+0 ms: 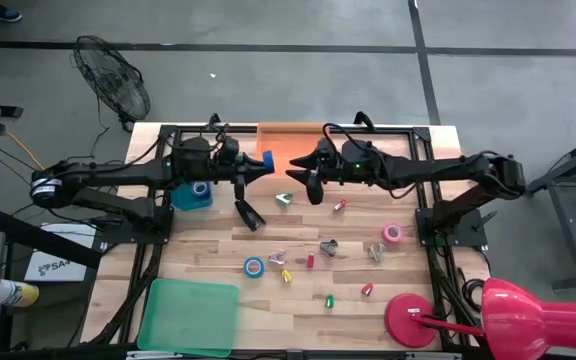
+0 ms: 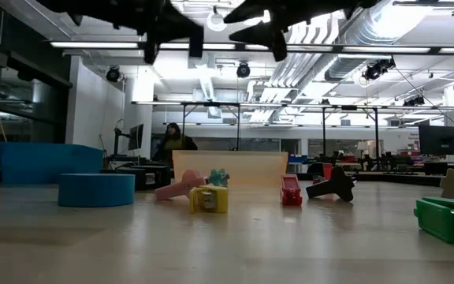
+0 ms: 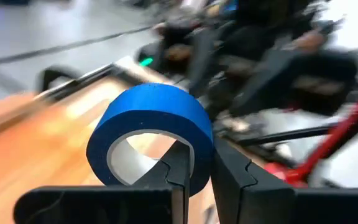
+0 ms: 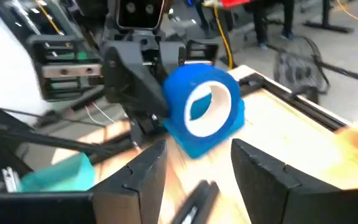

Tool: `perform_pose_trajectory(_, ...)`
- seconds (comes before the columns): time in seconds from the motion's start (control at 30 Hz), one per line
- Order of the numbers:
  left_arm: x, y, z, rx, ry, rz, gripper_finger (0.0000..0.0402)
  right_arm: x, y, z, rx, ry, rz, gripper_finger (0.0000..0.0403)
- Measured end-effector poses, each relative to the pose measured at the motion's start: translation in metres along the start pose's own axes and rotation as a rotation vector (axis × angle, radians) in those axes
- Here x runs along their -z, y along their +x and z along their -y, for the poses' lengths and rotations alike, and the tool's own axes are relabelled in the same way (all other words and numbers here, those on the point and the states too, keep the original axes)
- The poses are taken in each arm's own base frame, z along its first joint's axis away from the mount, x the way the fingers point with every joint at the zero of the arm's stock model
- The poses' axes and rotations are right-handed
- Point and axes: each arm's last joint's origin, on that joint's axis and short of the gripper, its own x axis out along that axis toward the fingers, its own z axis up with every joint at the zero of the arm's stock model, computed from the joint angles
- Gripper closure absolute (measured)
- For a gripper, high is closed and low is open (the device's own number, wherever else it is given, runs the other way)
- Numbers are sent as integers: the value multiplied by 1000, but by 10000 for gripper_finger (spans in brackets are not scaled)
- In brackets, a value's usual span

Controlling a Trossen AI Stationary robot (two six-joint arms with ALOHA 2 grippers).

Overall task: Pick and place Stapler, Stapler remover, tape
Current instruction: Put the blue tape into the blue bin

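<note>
My left gripper [image 1: 260,166] is up over the table's far middle, shut on a blue tape roll [image 1: 267,158], which fills the left wrist view [image 3: 151,118]. My right gripper [image 1: 303,176] faces it from the right, open. In the right wrist view its fingers [image 4: 148,177] stand either side of the roll [image 4: 204,112], apart from it. The black stapler [image 1: 249,213] lies flat on the table below them. Another blue roll [image 1: 254,267] and a pink roll [image 1: 393,233] lie flat on the wood. Silvery staple removers [image 1: 284,200] [image 1: 328,247] rest between them. My left gripper [image 3: 204,177] pinches the blue roll's wall [image 3: 201,155], one finger [image 3: 178,168] inside the centre hole and the other outside the band. The fingers reach level from the table's left side. The roll is lifted clear of the table, standing on edge with its hole facing sideways.
An orange tray [image 1: 290,140] sits at the far edge behind the grippers. A blue tub [image 1: 193,193] holding a tape roll stands on the left, and a green lid [image 1: 190,315] lies near left. Small red, green and yellow pieces dot the middle. A pink lamp [image 1: 528,318] stands near right.
</note>
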Motion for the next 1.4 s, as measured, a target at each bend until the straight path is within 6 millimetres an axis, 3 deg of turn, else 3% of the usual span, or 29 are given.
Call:
perform_pose_trajectory(0.2,13,-6,-14,-271,-81,-85,369,1,-14,2,75,-6,-82,232)
perform_pose_trajectory(0.43,26,-15,-35,-492,-213,-201,369,7,-15,4,105,19,-138,234)
perform_pose_trajectory(0.77,30,-31,-65,-709,-345,-281,369,10,-15,5,116,42,-165,234)
perform_pose_trajectory(1.4,28,-69,-116,-1066,-430,-374,364,11,-15,6,122,52,-175,233)
